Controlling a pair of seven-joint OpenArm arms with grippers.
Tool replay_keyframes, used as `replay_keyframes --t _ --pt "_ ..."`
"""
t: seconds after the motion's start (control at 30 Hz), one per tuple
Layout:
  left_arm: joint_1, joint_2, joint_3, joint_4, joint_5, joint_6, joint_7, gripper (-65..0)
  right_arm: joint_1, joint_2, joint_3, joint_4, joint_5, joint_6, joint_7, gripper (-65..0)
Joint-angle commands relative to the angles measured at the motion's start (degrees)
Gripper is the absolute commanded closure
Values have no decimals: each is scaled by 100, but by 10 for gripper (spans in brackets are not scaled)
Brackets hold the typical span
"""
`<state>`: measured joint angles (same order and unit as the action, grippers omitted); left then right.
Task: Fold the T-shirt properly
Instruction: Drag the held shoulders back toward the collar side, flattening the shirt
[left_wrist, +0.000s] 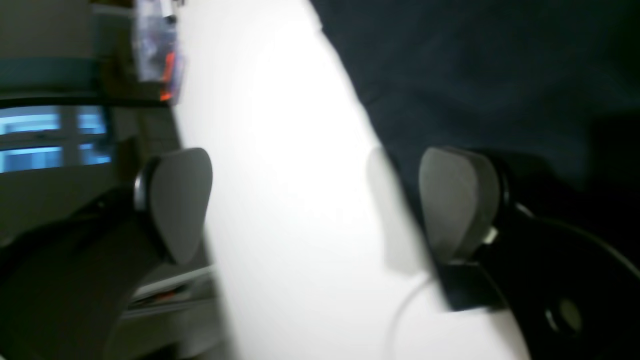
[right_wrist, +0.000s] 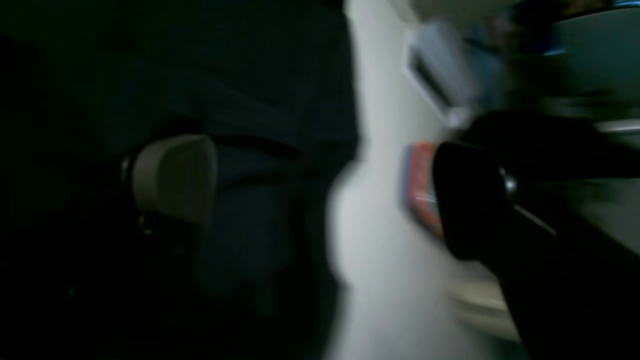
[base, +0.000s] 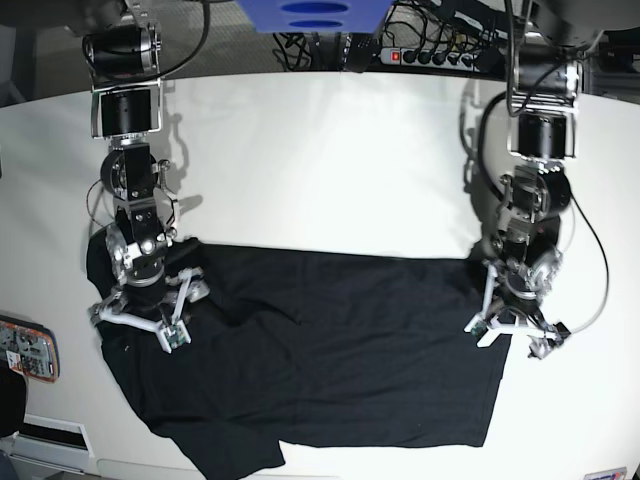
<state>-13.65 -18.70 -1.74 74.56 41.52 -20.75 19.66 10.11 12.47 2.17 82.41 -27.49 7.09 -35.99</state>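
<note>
While the T-shirt (base: 320, 350) lies spread on the white table (base: 330, 160), both grippers hover at its side edges, left gripper (base: 512, 325) and right gripper (base: 140, 318) (blurred close up) with fingers apparently apart, gripping nothing.

Matt black cloth T-shirt (base: 330, 350)

T-shirt (base: 330, 350) flat on table (base: 320, 160); right gripper (base: 138, 328) over one end, left gripper (base: 512, 333) opposite.

Robotics lab: white bench (base: 330, 160), power strip (base: 440, 57), cable tangle (base: 310, 45).
</note>
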Motion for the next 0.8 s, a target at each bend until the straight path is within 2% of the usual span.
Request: replay_keyframes --t 0.0,0.07,0.13,0.27,0.37,0.57,0.77 --pt "-28 169 -200 214 -174 84 -63 -650 119 59 139 97 203 -63 60 -650" --pt "33 520 -569 407 -692 84 -45 -650 101 59 411 89 784 -63 60 -650" --pt "86 740 -868 609 -1334 84 359 -650 101 59 622 89 1250 -63 60 -650" --pt "24 828 -947 706 -2670 84 1493 -650 128 59 754 -8 1742 -63 60 -650" --pt "-11 819 -947 680 -3409 84 1942 -650 128 59 754 -228 1900 -63 60 -650" --pt "-46 819 -973 3 -3620 84 1915 -650 136 -117 754 -1090 2058 -72 139 -650" --pt "-108 819 -991 -656 -3620 84 1485 -650 136 -135 754 -1758 2058 -72 588 -650"
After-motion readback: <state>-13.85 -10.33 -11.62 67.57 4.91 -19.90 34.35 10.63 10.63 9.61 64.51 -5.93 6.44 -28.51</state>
